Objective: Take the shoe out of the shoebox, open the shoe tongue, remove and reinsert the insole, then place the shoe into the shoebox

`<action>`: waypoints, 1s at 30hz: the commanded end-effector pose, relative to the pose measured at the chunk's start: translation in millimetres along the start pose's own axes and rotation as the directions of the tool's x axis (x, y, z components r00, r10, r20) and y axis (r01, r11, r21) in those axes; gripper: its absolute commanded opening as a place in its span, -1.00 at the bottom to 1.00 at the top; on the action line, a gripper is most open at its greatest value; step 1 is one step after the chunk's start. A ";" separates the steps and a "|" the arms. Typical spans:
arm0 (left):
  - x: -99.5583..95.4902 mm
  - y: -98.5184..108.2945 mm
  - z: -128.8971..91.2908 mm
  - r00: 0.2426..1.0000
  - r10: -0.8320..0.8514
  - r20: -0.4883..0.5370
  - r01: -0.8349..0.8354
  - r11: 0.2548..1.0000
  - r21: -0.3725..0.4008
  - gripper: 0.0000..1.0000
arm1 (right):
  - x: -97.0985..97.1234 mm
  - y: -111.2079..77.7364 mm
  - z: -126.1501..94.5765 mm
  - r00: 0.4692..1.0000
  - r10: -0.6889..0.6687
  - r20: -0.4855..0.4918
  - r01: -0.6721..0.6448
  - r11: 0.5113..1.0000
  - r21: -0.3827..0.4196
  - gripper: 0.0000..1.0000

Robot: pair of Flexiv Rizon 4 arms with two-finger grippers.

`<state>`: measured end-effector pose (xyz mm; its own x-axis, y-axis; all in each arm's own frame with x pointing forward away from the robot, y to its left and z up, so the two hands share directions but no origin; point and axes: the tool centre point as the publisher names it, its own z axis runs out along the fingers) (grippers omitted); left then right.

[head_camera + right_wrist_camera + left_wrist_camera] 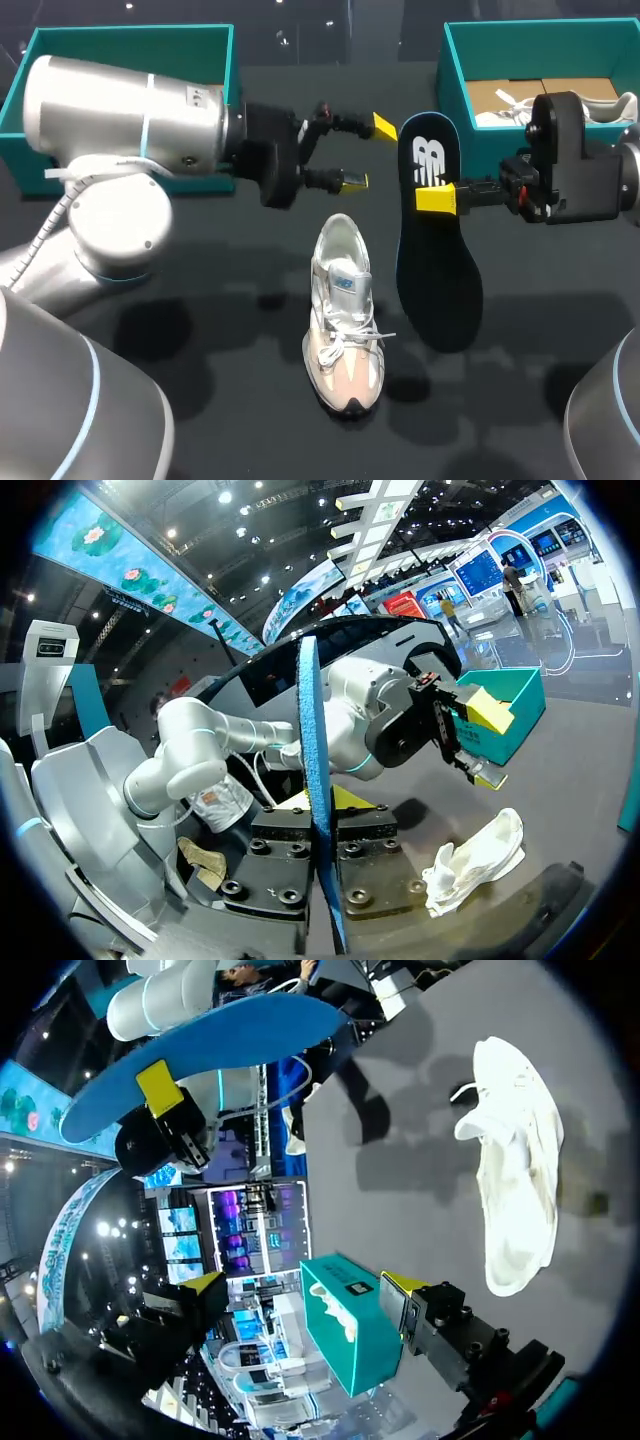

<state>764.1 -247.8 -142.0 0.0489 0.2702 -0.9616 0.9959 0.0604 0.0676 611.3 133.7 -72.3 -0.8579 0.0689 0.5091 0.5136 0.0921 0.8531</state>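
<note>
Insole (436, 260): gripped between right fingers (437, 198), above tabletop (220, 330).
Shoe (345, 320): on tabletop, 7 o'clock from those fingers.
Left fingers (383, 127): spread, empty, 12 o'clock from shoe.

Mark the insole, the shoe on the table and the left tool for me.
insole (440, 280), head view, dark face below the logo.
shoe (345, 318), head view, laces at midfoot.
left tool (368, 154), head view, open gap midway between its yellow tips.
</note>
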 end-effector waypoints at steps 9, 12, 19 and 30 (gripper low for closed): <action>-8.5 -4.2 -10.6 0.993 0.004 0.119 -0.005 1.000 0.010 1.00 | 0.9 -0.5 0.8 1.000 0.001 0.003 -0.001 1.000 0.000 -1.00; -5.0 -2.3 -15.8 0.993 -0.007 0.116 0.007 1.000 -0.007 1.00 | -14.5 6.5 1.5 0.998 0.054 -0.020 -0.054 0.999 0.000 -1.00; -1.7 1.6 -31.5 0.994 -0.029 0.106 0.029 1.000 0.000 1.00 | -82.5 26.3 -10.7 0.965 0.230 -0.126 -0.233 0.972 -0.011 -1.00; 1.9 11.0 -44.3 0.991 -0.078 0.108 0.073 0.996 0.043 1.00 | -120.1 39.1 -22.9 0.923 0.347 -0.166 -0.358 0.933 -0.040 -1.00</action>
<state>771.7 -206.7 -132.3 -0.0214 0.1574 -0.9873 0.9990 0.0417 -0.0150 711.7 101.1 -82.7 -0.6176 -0.0077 0.7865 0.7865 -0.0136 0.6175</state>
